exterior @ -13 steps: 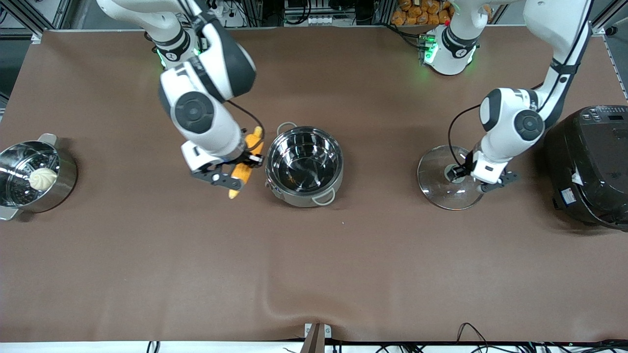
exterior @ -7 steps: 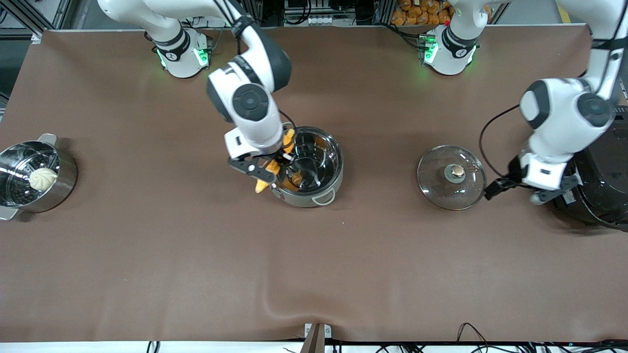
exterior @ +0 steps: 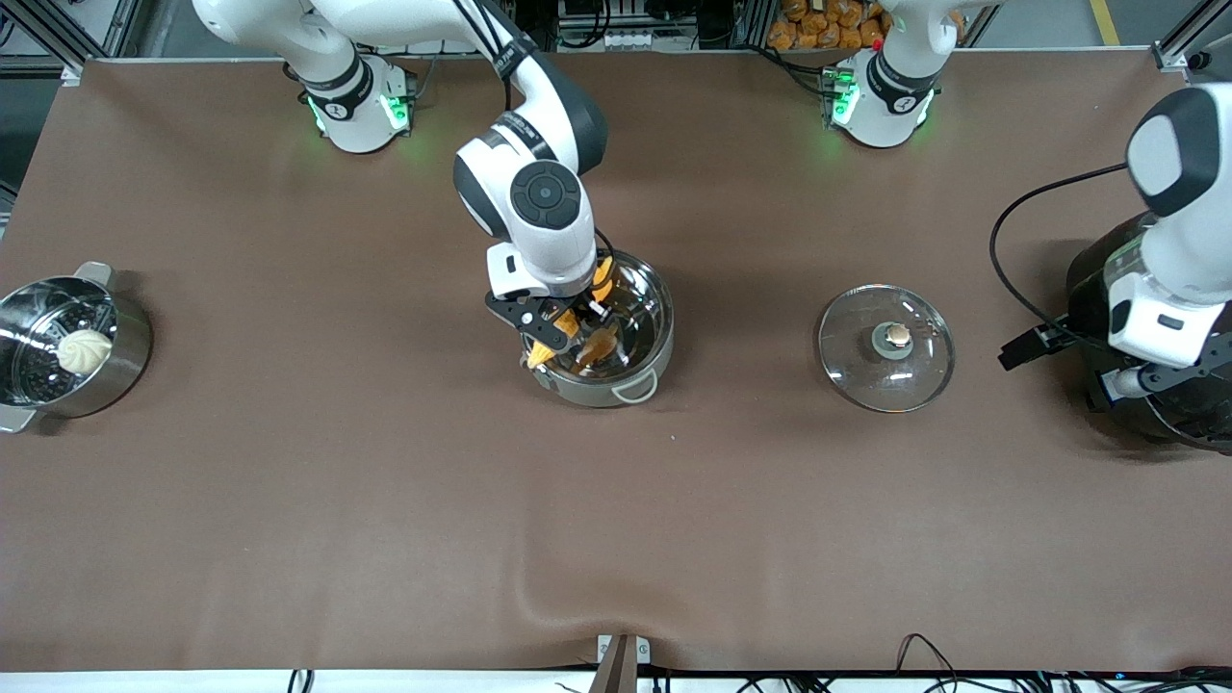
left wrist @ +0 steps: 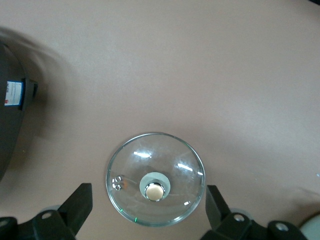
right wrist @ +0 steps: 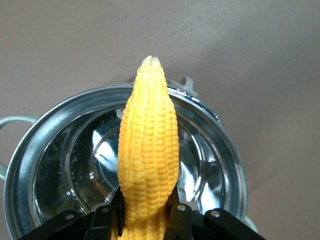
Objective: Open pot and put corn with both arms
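Observation:
The steel pot [exterior: 647,370] stands open mid-table. My right gripper [exterior: 568,325] is over it, shut on the yellow corn [exterior: 603,279], which lies across the pot's mouth. In the right wrist view the corn [right wrist: 149,155] sits between the fingers of that gripper [right wrist: 145,215], its tip reaching over the pot's rim [right wrist: 216,150]. The glass lid [exterior: 857,364] with its brass knob lies flat on the table toward the left arm's end. My left gripper [exterior: 1155,373] is open and empty, raised over the edge of the black cooker. Its wrist view shows the lid [left wrist: 155,165] far below its gripper [left wrist: 147,192].
A big black electric cooker [exterior: 1189,409] stands at the left arm's end of the table, and it also shows in the left wrist view [left wrist: 7,130]. A steel steamer pot [exterior: 130,361] with a white bun [exterior: 85,351] stands at the right arm's end.
My right gripper carried the corn from beside the pot to over its mouth. My left gripper let go of the lid's knob, rose, and moved toward the cooker.

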`<state>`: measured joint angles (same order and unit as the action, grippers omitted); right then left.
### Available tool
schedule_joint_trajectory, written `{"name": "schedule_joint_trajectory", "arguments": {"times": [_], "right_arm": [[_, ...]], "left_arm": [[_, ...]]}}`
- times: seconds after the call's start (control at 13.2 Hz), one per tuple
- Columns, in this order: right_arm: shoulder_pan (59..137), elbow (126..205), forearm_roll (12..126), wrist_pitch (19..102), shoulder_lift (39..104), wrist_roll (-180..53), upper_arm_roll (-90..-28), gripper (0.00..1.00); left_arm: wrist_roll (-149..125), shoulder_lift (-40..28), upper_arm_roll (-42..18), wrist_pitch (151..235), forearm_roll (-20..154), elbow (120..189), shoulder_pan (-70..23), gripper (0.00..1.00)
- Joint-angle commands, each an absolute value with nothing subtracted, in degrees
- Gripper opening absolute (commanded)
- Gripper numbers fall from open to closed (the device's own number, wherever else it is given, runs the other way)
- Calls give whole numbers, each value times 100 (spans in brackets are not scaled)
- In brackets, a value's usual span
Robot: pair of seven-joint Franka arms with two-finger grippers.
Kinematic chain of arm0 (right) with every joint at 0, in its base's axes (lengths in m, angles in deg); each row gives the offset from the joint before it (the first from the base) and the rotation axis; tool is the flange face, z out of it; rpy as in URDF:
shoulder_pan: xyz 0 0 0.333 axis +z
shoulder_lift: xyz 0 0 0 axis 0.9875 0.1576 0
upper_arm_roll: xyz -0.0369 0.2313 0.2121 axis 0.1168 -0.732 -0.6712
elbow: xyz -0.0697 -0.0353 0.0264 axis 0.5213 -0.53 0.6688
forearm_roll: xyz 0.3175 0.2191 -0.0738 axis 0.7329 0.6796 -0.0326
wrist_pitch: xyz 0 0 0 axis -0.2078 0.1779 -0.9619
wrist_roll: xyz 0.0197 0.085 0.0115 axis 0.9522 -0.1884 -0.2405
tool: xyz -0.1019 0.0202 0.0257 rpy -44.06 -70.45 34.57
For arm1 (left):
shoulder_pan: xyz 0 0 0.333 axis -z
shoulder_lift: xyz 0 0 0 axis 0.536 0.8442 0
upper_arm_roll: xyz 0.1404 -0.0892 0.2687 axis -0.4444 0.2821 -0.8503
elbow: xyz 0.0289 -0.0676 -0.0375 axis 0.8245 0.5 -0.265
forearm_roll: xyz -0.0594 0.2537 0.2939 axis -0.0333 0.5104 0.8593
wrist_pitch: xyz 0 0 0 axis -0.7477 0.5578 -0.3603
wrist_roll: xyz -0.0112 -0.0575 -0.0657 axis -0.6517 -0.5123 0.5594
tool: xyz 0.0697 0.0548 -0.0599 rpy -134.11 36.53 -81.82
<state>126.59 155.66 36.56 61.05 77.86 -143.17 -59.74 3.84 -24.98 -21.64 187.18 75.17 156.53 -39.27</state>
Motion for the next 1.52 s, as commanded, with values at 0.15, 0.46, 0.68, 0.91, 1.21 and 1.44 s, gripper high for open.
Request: {"name": "schedule_joint_trajectory", "arguments": {"times": [0.15,0.46,0.68,0.91,1.21,1.44], "right_arm": [[12760,15336,3504,6262,8080,-14751,-5962,15],[12725,15318,3574,6262,8080,-15094,-5971,100],[12690,15274,3609,6271,8080,-15103,-6015,100],[12489,15177,3827,6227,7984,-15007,-6041,100],[11559,15248,3917,5554,7142,-13737,-6138,100],[10619,15248,3900,4350,6290,-12042,-6138,100]], "left_arm": [[354,-2420,-2021,17566,7581,14734,-3936,100],[310,-2481,-1977,17477,7625,14679,-3962,100],[301,-2499,-1959,17144,7651,14522,-3988,100],[293,-2525,-1986,16826,7651,14354,-3988,100],[135,-2683,-1960,16650,7643,14407,-3988,100],[-120,-2789,-1951,16571,7643,14407,-3980,100]]}}
